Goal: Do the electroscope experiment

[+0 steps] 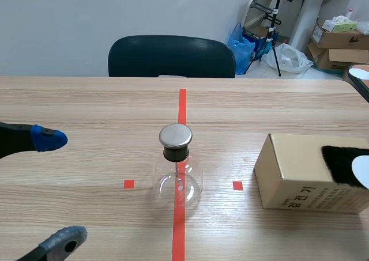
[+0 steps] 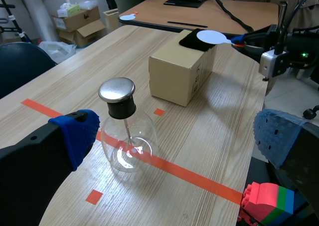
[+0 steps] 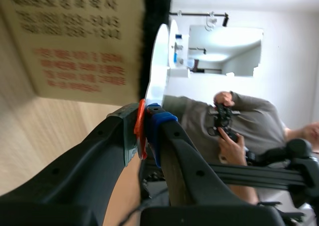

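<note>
Right, my right hand [image 3: 144,130] is clamped on the orange handle [image 3: 140,123] of a white disc [image 3: 158,61] lying over black fur [image 1: 339,163] on the cardboard box [image 1: 297,180], at right. My left hand [image 1: 57,187] hangs open, near left. The electroscope flask [image 1: 177,177] stands at the middle of the worktop [image 1: 86,102].

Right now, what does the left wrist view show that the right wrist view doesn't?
Only the left wrist view: the glass flask with its metal cap, standing ahead of the open left tool, plus coloured toy blocks beside one finger.
Only the right wrist view: a person in the background holding a controller.
Both: the cardboard box, the black fur on it, and the white disc, its orange handle gripped by the right tool.
</note>
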